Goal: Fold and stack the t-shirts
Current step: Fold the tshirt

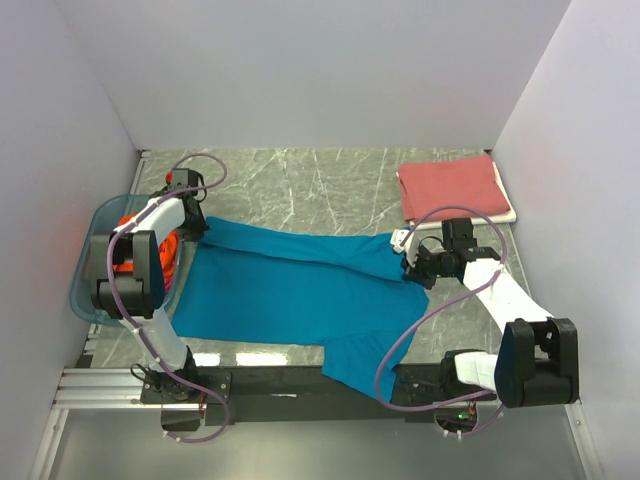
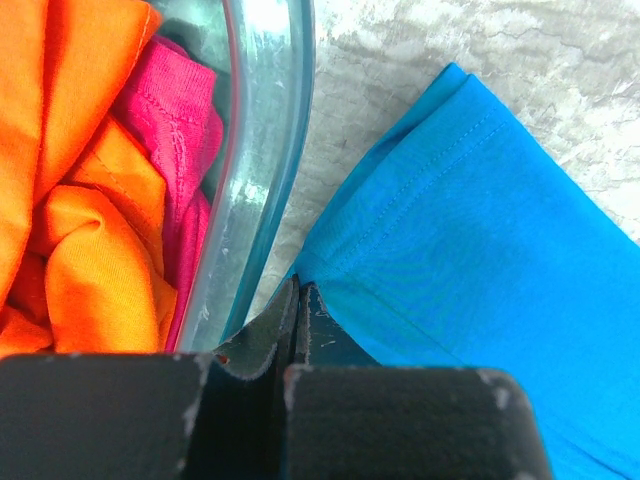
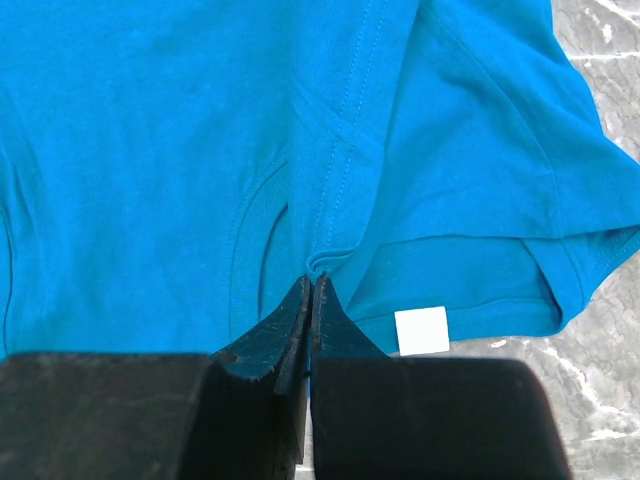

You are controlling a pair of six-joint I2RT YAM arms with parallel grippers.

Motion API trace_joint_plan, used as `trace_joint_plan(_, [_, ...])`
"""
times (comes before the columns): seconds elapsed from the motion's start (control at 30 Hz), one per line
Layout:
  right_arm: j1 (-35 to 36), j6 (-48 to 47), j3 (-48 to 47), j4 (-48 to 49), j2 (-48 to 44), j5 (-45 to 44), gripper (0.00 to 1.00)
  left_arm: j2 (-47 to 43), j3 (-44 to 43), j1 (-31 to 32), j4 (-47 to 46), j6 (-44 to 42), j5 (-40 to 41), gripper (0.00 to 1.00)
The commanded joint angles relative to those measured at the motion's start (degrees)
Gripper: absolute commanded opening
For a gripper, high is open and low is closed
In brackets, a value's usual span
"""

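Your translucent blue plastic tub (image 1: 85,270) holds a bright orange cloth t-shirt (image 2: 80,250) and a magenta cloth (image 2: 175,110). Right of the tub, the teal blue cloth t-shirt (image 1: 290,290) lies spread on the marbled desk (image 1: 300,180), left jaws and right jaws each clamped on it; a folded dusty red t-shirt (image 1: 450,188) lies farther right.

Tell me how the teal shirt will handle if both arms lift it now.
Probably floppy: the teal t-shirt puckers where the right gripper pinches it. Its middle would likely sag between that and the left gripper. Looks thin, so probably light.
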State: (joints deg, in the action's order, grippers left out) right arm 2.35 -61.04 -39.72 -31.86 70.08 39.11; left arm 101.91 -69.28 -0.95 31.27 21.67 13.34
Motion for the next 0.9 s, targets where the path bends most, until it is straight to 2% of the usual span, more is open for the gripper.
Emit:
trace_joint_plan(0.0, [-0.6,-1.0,0.3,-0.9,-1.4,1.1,0.00,-0.9,0.8,-1.2,0.5,-0.8,2.5,0.01])
trace_joint_plan(0.27, [-0.5,-0.8,0.2,-0.8,-1.4,1.2,0.00,-1.2,0.9,-1.2,0.5,-1.1,0.7,0.01])
trace_joint_plan(0.37, [-0.5,-0.8,-0.3,-1.0,-0.9,1.3,0.00,-3.9,1.2,-1.2,-0.3,-1.6,-2.2,0.18])
trace_joint_plan(0.4, [-0.6,-0.7,-0.4,-1.0,-0.9,1.4,0.00,-5.1,1.9,-1.2,-0.9,-1.7,-5.1,0.30])
trace_joint_plan(0.5, [-0.4,-0.5,-1.0,-1.2,-0.3,1.6,0.00,-9.9,2.2,-1.2,-2.9,-2.1,-11.1,0.44])
trace_joint_plan(0.67, [-0.4,-0.5,-1.8,-1.7,0.3,1.8,0.00,-12.5,-0.4,-1.2,-2.5,-2.0,-17.2,0.45])
trace_joint_plan(0.87, [0.6,-2.9,-3.4,-4.9,0.9,1.7,0.00,-20.1,1.7,-1.2,-5.9,-1.7,-21.4,0.46])
